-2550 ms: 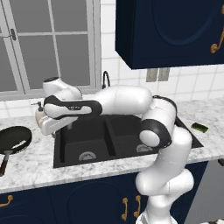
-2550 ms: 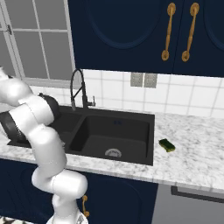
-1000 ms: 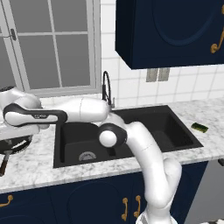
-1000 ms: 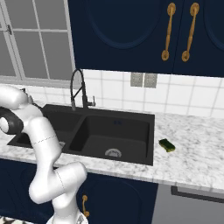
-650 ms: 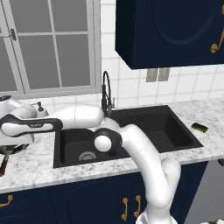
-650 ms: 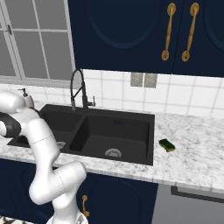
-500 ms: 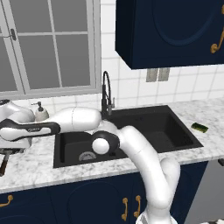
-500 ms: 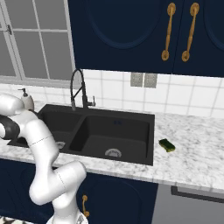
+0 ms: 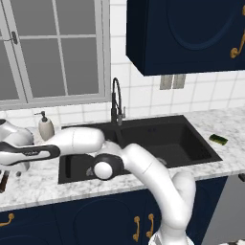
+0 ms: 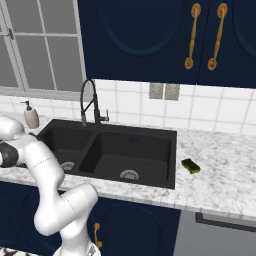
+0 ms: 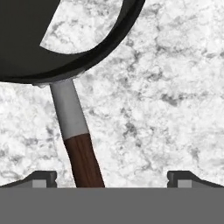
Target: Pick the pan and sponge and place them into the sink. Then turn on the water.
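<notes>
A: Hand view first. One pan (image 11: 52, 39) — black, round, on the marble counter (image 11: 166, 87), its rim filling the top left. A grey neck runs from the rim down to one reddish-brown handle (image 11: 85, 162). The gripper (image 11: 112, 179) stands wide open, one dark fingertip (image 11: 43, 178) left of the handle and the other well to the right; the handle lies between them, nearer the left tip, and neither pinches it — nothing is held.

B: And the left base view?

A: It gives the setting the hand view lacks. The arm (image 9: 143, 167) reaches far left across the sink (image 9: 143, 143), its hand at the picture's left edge over the counter; a brown bit of handle shows just below it. One cream soap bottle (image 9: 46, 128) stands behind, near the window. One tall black faucet (image 9: 116, 103) rises at the sink's back edge.

B: The sponge?

A: One sponge (image 9: 218, 139) on the counter right of the sink, well apart from the arm. The right base view shows it more clearly (image 10: 190, 166) — green-yellow with a dark top, just beside the sink's right rim.

B: Basins and drains?

A: Right base view: two basins, one divider, two round silver drains (image 10: 129, 174). Two gold cabinet handles (image 10: 190, 35) above.
</notes>
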